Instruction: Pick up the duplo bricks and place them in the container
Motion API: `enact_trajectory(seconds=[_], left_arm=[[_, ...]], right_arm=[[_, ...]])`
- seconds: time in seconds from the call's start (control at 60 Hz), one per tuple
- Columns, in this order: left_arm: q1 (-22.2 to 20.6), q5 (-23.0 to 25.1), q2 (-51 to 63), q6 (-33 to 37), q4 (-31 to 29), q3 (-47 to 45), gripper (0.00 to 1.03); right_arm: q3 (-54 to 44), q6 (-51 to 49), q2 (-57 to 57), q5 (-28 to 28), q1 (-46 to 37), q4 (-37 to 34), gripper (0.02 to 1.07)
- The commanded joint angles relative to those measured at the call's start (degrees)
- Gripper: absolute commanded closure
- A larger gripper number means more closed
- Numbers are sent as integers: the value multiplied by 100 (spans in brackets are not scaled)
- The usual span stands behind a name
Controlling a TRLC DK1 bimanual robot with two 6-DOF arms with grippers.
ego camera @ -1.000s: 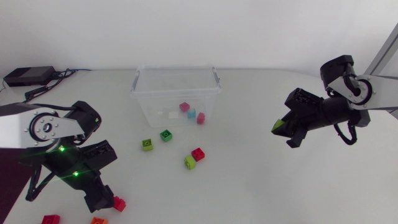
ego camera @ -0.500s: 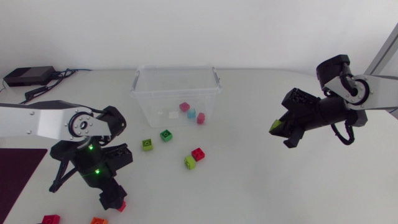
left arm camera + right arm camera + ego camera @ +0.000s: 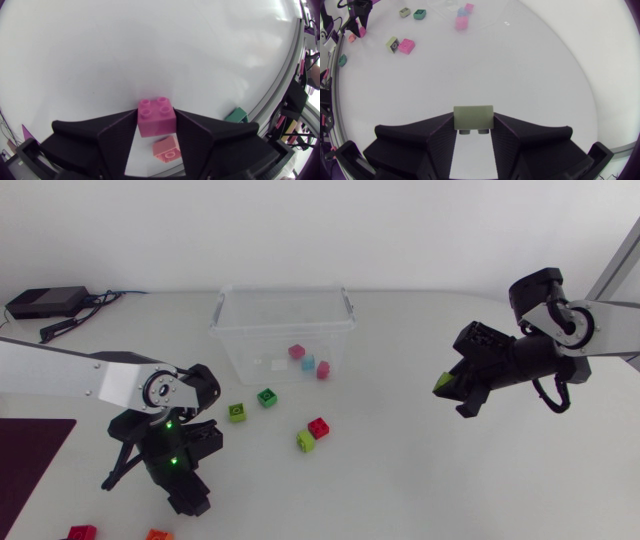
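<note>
Fingers of the left gripper (image 3: 156, 120) are clamped from both sides on a pink brick (image 3: 156, 116), its studs facing up. A salmon brick (image 3: 166, 148) lies on the white table (image 3: 150, 50) just under it. Seen from above, this gripper sits low at the table's front left.

The right gripper (image 3: 473, 120) has its fingers closed on a pale green brick (image 3: 473, 118) (studs turned back toward the wrist). It hangs over the table's right side, well apart from the container (image 3: 283, 292).

That clear container stands at the back middle of the table and holds three small bricks (image 3: 309, 363), two pink and one light blue. Loose on the table in front of it are two green bricks (image 3: 267, 396), and nearer the front a lime brick (image 3: 305, 441) just beside a red brick (image 3: 319, 427).
</note>
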Motion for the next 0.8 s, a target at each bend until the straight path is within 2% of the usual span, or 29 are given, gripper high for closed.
enact_trajectory(seconds=[0.0, 0.167, 0.483, 0.667, 0.783], left_arm=[[73, -31, 71, -179, 29, 76, 83], [196, -22, -210, -162, 46, 120, 86], [565, 13, -1115, -48, -499, 946, 86], [987, 531, -1151, 32, -490, 1746, 86], [1102, 734, -1133, 5, -191, 2054, 86]], right_arm=[[-1, 164, -197, -3, 65, -46, 83], [315, 516, -461, -3, 417, -125, 84], [1572, 1333, -312, 138, 1278, -327, 84], [2293, 1641, 198, 235, 1656, -345, 84], [2574, 1772, 514, 261, 1841, -292, 84]])
